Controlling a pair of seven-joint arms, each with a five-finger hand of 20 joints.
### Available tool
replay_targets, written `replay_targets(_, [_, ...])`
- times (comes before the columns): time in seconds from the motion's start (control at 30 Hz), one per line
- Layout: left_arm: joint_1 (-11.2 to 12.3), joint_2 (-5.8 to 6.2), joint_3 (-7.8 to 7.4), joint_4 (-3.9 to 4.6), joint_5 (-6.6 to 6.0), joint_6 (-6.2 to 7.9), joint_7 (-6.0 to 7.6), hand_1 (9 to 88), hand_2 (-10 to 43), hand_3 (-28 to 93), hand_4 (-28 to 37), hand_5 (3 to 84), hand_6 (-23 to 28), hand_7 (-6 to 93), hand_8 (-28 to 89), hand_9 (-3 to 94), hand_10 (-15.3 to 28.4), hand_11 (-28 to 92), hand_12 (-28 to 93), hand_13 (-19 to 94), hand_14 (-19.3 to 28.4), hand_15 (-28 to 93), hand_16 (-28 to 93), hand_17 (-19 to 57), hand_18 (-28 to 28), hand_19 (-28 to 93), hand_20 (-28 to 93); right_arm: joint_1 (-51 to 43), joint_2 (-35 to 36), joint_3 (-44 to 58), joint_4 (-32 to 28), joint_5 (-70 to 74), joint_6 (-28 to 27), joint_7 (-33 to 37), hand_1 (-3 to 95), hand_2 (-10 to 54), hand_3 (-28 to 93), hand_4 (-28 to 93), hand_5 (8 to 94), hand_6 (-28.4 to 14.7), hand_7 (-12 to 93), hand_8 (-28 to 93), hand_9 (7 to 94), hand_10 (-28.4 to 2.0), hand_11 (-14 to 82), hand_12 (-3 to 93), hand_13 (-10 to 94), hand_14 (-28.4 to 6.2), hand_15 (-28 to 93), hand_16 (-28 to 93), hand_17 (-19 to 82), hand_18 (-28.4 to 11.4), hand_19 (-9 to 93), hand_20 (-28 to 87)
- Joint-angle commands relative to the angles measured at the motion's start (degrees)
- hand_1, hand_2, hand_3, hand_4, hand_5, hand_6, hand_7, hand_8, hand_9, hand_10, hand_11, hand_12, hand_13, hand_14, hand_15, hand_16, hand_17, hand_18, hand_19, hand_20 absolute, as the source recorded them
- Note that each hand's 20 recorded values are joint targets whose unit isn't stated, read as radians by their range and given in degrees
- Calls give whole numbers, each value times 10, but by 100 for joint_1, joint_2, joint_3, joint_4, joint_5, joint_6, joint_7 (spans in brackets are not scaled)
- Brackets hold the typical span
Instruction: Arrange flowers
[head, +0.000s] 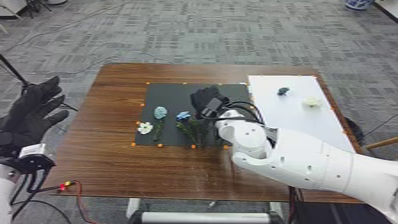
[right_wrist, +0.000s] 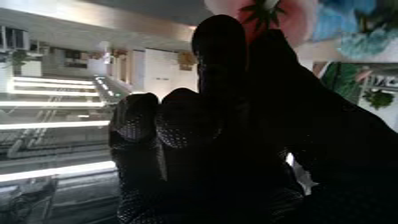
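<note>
Right hand (head: 209, 97) over the dark mat (head: 173, 95), back half of the mat, palm and wrist covering part of it. In the right wrist view its thumb and one finger are near the pink flower's green base, not yet gripping it; the other fingers are curled lower down. Petals open out beyond the tips.

Left hand (head: 34, 107) off the left side of the desk (head: 124, 170), fingers spread and relaxed, holding nothing.

Flowers on the mat: blue flower (head: 183, 115) just beside the right hand, bloom toward the far side, leafy stem running to the near edge; light blue flower (head: 160, 112) next to it on the left, also with its stem toward the near edge; small white flower (head: 145, 128) by the mat's left edge, near the light blue one's stem.

White board (head: 289, 120) on the right part of the desk, beside the mat. On it, a cream flower (head: 311, 102) toward the right edge and a small dark green piece (head: 282, 91) left of it, apart.

Orange markers (head: 160, 145) along the mat's edges.
</note>
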Motion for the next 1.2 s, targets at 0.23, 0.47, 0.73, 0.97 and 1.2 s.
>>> replay_targets(0.23, [-40, 40, 21, 36, -21, -74, -34, 304, -38, 442, -283, 175, 13, 188, -82, 102, 78, 167, 206, 10, 105, 331, -44, -141, 190, 307, 105, 99, -139, -123, 37, -111, -57, 51, 437, -95, 829, -283, 744, 44, 346, -25, 848, -27, 162, 512, 683, -61, 759, 412, 329, -201, 831, 550])
replay_targets(0.47, [-16, 48, 4, 37, -26, -71, -34, 305, -39, 442, -283, 175, 13, 188, -81, 102, 78, 167, 207, 10, 105, 331, -44, -141, 190, 307, 105, 132, -30, -112, 65, -110, 140, 25, 366, -95, 857, -283, 646, 25, 363, -11, 717, -67, 286, 476, 647, -69, 779, 408, 299, -206, 822, 563])
replay_targets(0.73, [-31, 46, 15, 52, -16, -99, -43, 303, -39, 446, -283, 175, 13, 188, -81, 102, 78, 167, 207, 10, 106, 331, -45, -141, 189, 306, 104, 60, 96, 97, -51, -166, -50, 93, 342, -95, 887, -283, 590, 23, 354, -60, 626, -89, 378, 412, 614, -78, 787, 400, 276, -208, 809, 566])
replay_targets(0.97, [-3, 41, -12, 34, -19, -97, -29, 303, -38, 445, -283, 175, 12, 188, -81, 101, 78, 169, 206, 10, 106, 331, -45, -141, 189, 307, 105, 4, 201, 276, -256, -162, -379, -24, 332, -95, 892, -283, 591, 22, 358, -84, 617, -94, 394, 398, 608, -83, 789, 397, 273, -211, 807, 568])
replay_targets(1.2, [-15, 32, -3, 41, -22, -92, -26, 302, -38, 445, -283, 175, 12, 189, -82, 102, 78, 168, 206, 10, 106, 332, -45, -141, 190, 307, 105, -71, 143, 275, -257, -174, -421, -128, 309, -95, 894, -283, 596, 24, 363, -167, 604, -104, 438, 343, 604, -84, 790, 395, 268, -214, 804, 570])
